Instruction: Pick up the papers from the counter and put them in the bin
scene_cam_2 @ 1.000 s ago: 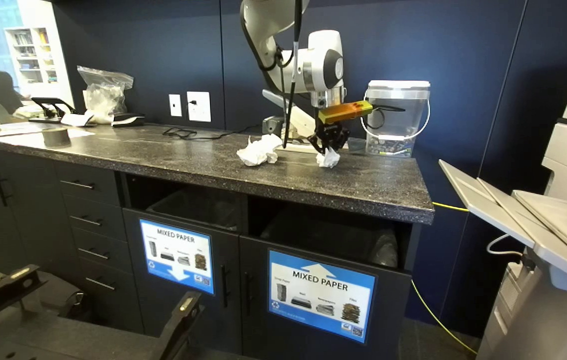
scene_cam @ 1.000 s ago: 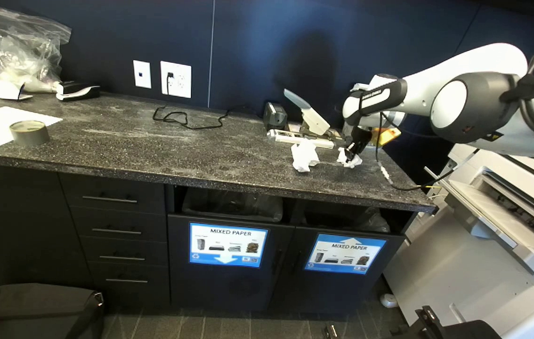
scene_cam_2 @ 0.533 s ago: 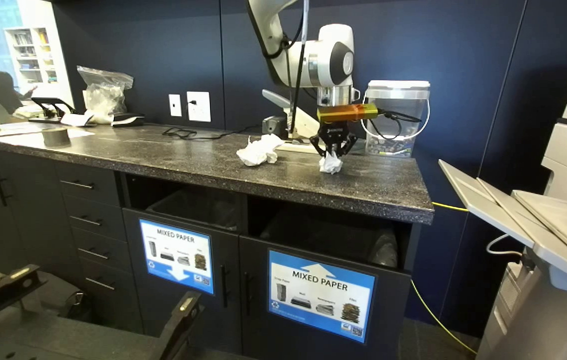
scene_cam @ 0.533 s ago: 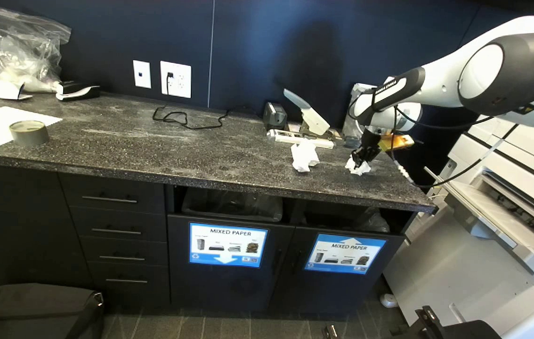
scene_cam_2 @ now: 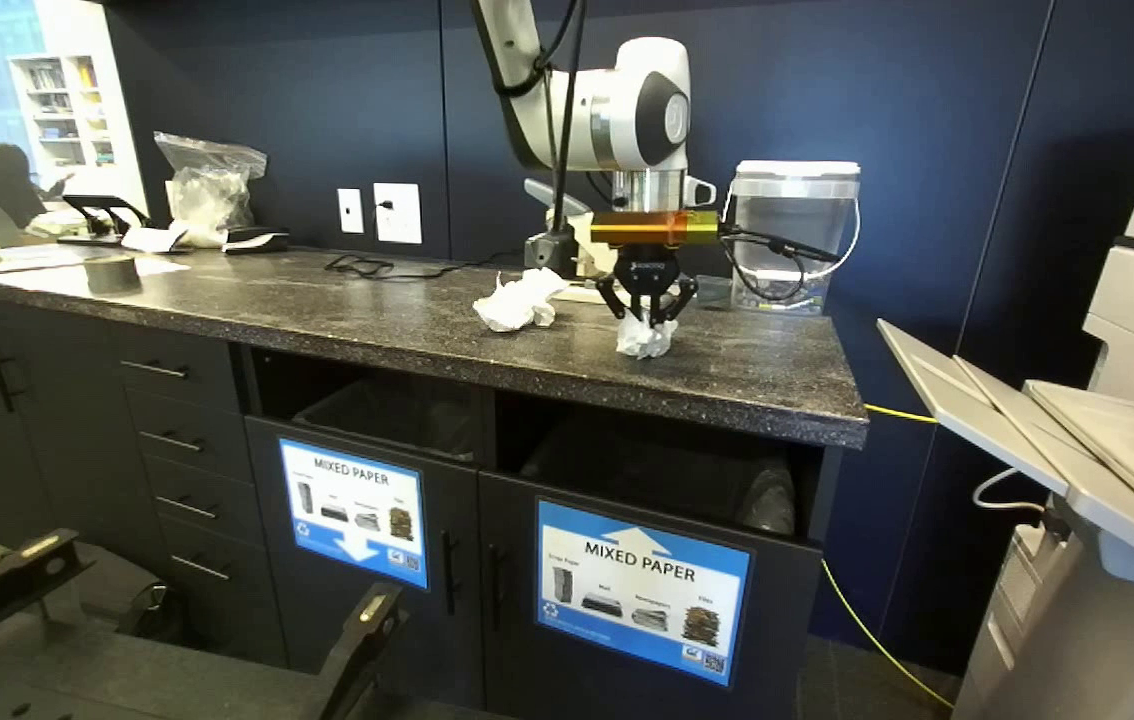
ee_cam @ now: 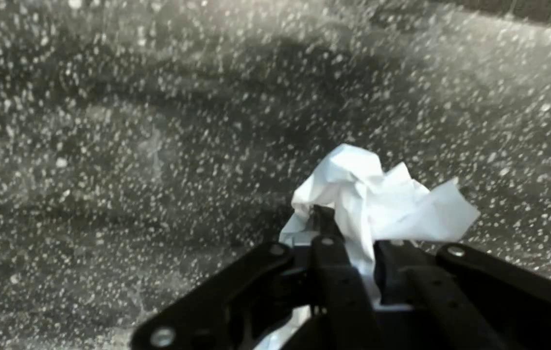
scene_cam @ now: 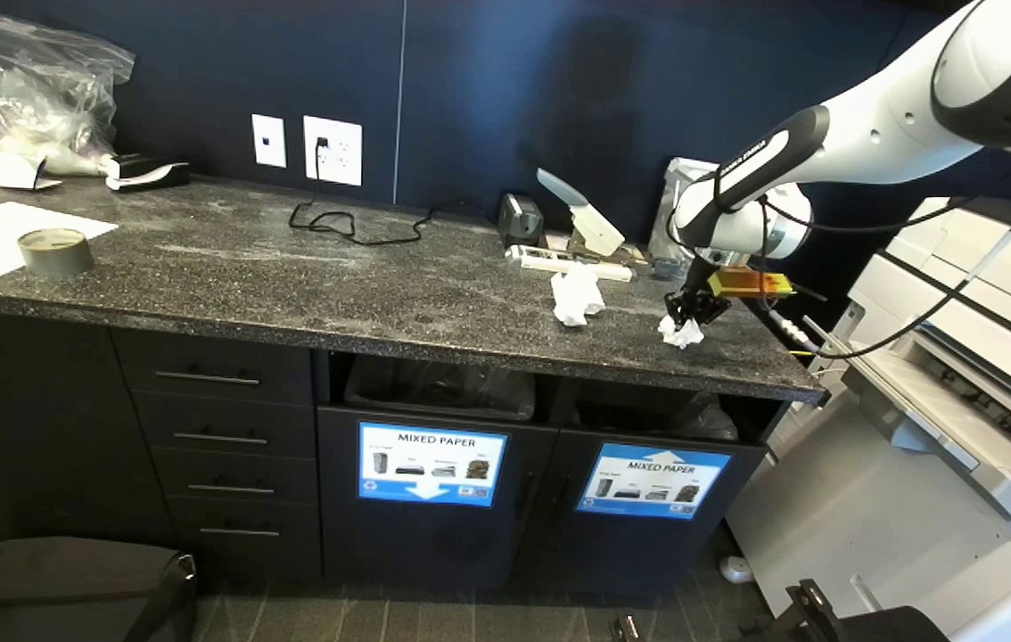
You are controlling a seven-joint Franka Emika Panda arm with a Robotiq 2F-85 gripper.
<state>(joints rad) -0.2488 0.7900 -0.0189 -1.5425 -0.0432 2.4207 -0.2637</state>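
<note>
Shifted toward six o'clock in both exterior views, one crumpled paper (scene_cam_2: 645, 342) is pinched by the gripper (scene_cam_2: 646, 318); another scrap (scene_cam_2: 520, 303) is seen on the counter (scene_cam_2: 747, 350) at its ten o'clock.

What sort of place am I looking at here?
Probably an office copy corner: MIXED PAPER signs below the counter, a roll of tape, and a bulky machine, seemingly a copier, beside the counter.
</note>
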